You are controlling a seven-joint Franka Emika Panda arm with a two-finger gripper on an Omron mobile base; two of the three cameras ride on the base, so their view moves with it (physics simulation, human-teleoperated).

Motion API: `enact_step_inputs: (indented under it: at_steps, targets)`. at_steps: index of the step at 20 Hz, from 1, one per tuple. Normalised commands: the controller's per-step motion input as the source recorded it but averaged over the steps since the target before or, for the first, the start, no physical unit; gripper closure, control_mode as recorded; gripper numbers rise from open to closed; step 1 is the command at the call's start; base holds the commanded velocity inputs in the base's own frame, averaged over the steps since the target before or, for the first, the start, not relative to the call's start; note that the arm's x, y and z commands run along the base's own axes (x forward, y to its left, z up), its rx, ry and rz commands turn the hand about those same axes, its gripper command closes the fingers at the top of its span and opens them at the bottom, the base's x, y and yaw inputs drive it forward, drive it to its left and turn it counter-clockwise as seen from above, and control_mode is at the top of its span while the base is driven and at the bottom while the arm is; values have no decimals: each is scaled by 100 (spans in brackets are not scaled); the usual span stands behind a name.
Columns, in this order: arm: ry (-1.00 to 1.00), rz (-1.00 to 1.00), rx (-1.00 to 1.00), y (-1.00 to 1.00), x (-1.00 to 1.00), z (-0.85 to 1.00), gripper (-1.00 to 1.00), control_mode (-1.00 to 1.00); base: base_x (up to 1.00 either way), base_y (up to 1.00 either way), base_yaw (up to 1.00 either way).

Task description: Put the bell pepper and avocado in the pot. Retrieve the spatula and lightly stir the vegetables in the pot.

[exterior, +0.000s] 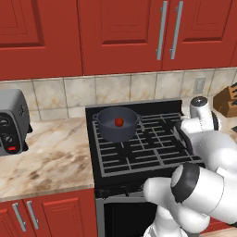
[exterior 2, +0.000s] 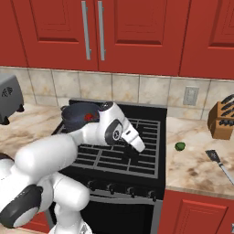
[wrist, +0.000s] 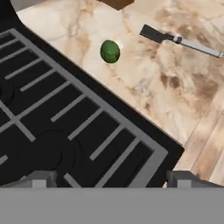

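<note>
The dark grey-blue pot (exterior: 116, 125) stands on the stove's back left burner, with the small red bell pepper (exterior: 119, 121) lying inside it. From the right base view the pot (exterior 2: 75, 114) is partly hidden behind my arm, and the bell pepper (exterior 2: 88, 117) shows as a red spot. The green avocado (exterior 2: 180, 146) (wrist: 110, 51) lies on the marble counter just right of the stove. The spatula (exterior 2: 218, 161) (wrist: 175, 38) lies further right on that counter. My gripper (exterior 2: 133, 153) (wrist: 111, 180) hangs open and empty over the stove's right half, short of the avocado.
The black stove grates (exterior: 139, 155) lie under the hand. A wooden knife block (exterior 2: 222, 119) stands at the back right of the counter. A toaster (exterior: 11, 121) sits on the left counter. Red cabinets hang above.
</note>
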Motion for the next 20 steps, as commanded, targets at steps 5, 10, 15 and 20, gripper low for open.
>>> enact_step_inputs:
  at_steps: [5, 10, 15, 20]
  targets:
    - [20, -26, 12, -100, -4, 2, -100, -100, 0, 0, 0]
    - [12, 14, 22, -100, -9, 0, -100, -100, 0, 0, 0]
    - [1, 46, 9, -69, -28, 23, -100, -100, 0, 0, 0]
    - [-6, 49, 5, -35, -3, 7, -100, -100, 0, 0, 0]
